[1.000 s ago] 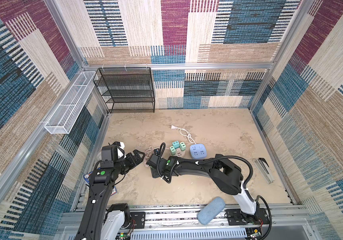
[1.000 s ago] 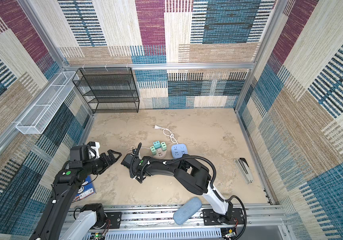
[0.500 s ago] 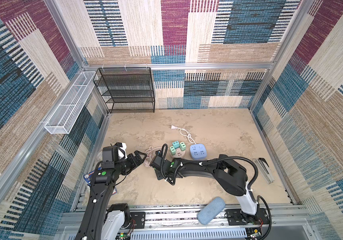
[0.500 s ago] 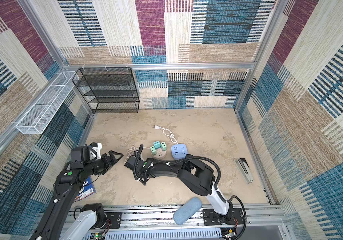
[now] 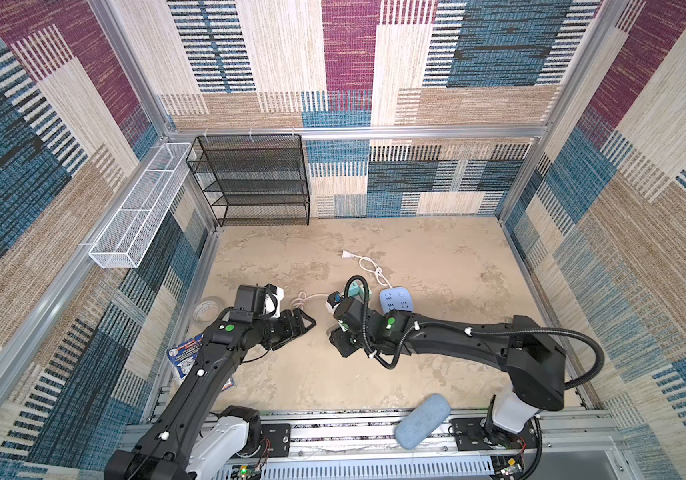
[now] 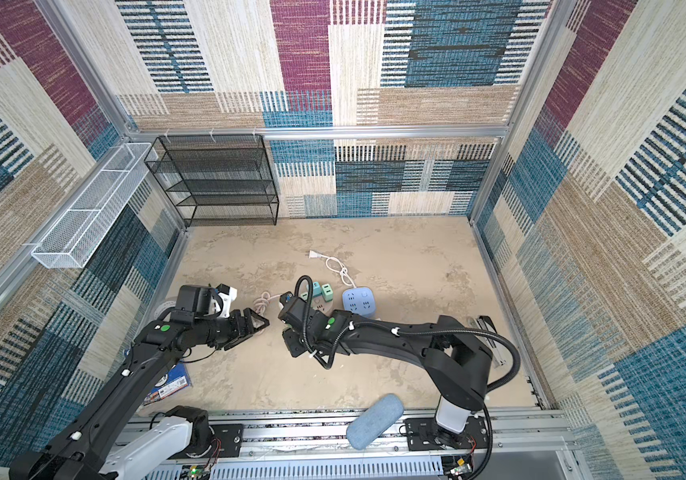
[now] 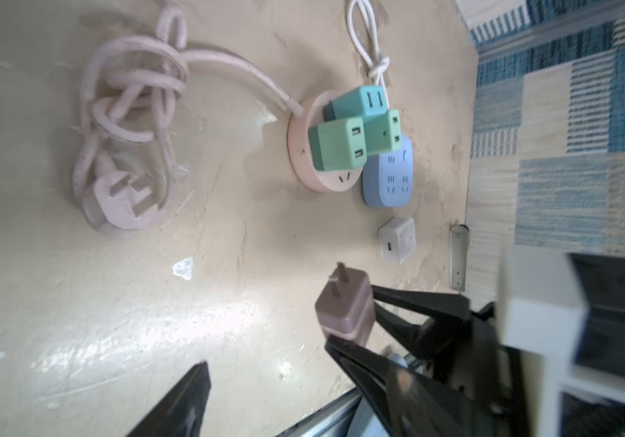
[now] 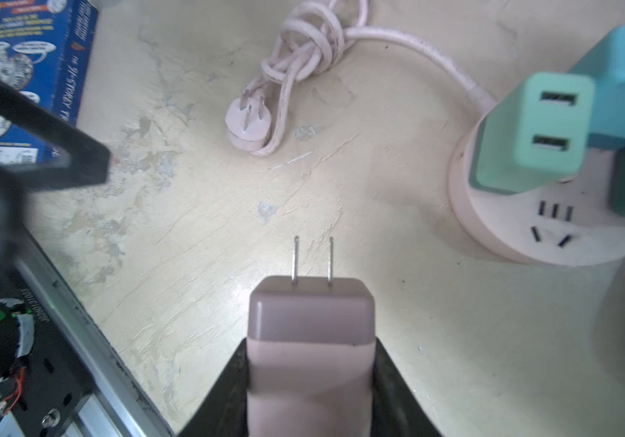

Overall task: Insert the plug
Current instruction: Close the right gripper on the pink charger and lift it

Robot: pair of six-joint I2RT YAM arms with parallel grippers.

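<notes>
Mauve plug [image 8: 310, 333], lower centre of right wrist view, sits clamped in right gripper [image 7: 360, 321], prongs leading (presumably to meet the free slots of the pink hub [image 8: 511, 234], frame right); left gripper [image 5: 307, 324] apart, empty.

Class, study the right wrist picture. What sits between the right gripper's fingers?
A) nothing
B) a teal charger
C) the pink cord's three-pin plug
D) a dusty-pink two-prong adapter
D: the dusty-pink adapter is clamped in the right gripper with its two flat prongs pointing forward, while the three-pin plug lies apart from it.
</notes>
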